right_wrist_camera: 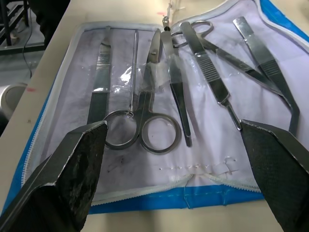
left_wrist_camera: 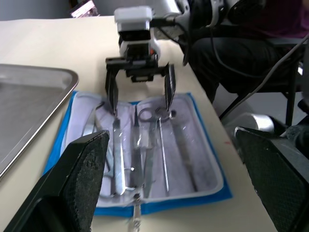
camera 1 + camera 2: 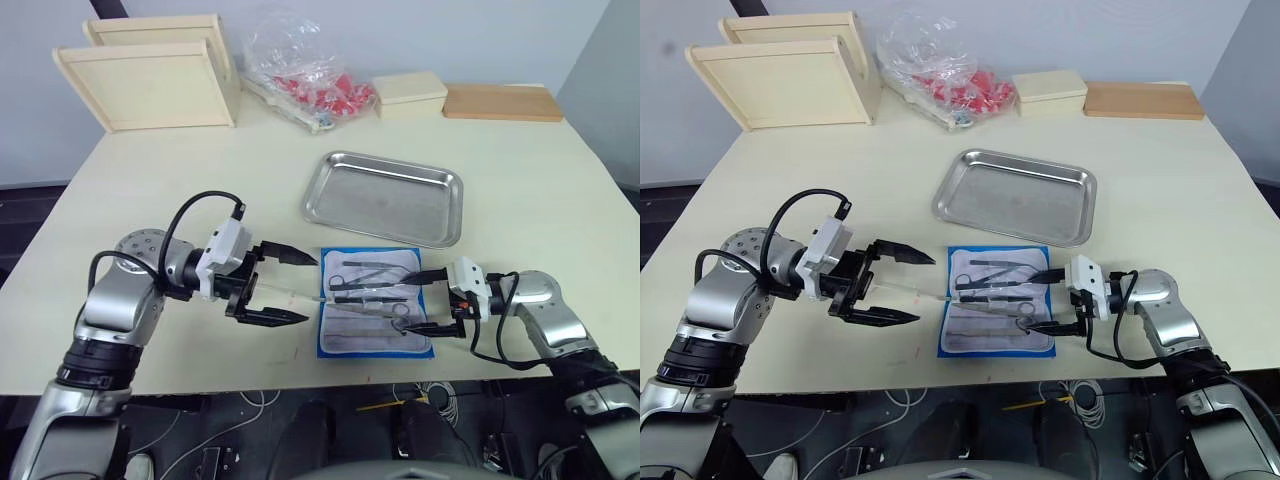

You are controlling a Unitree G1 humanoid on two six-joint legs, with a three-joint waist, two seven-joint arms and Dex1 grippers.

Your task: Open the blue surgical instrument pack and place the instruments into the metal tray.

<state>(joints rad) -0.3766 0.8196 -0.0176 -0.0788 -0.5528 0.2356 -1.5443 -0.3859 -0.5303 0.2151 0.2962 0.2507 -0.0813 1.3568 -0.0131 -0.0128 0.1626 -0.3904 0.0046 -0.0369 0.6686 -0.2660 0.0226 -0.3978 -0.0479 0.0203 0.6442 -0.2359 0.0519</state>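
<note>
Blue surgical instrument pack lies unfolded flat on the cream counter, near the front edge, whitish pocket panel facing up inside a blue border. Instruments sit in the pockets side by side: ring-handled scissors, flat-handled forceps & tweezers, a thin probe-like tool; clear plastic strips cross some of them. None lifted; all lie w/in the panel.

Metal tray sits just beyond the pack's far edge, close but w/ a strip of counter between, bare steel inside.

Left hand hovers just off the pack's left edge, black fingers spread wide, a clear plastic strip loose between them, pointing toward the pack. Right hand is at the pack's right edge, fingers also spread apart, tips over the edge of the panel, one by the scissor rings; can't tell if the tips touch the fabric. In the left wrist view the right hand's two fingers come down, one by the ring handles and one by a flat-handled tool, at the far end of the panel.

At the back of the counter: two pale wooden trays leaning upright at the left, a clear plastic bag w/ red items, a small cream box, a flat wooden board.
</note>
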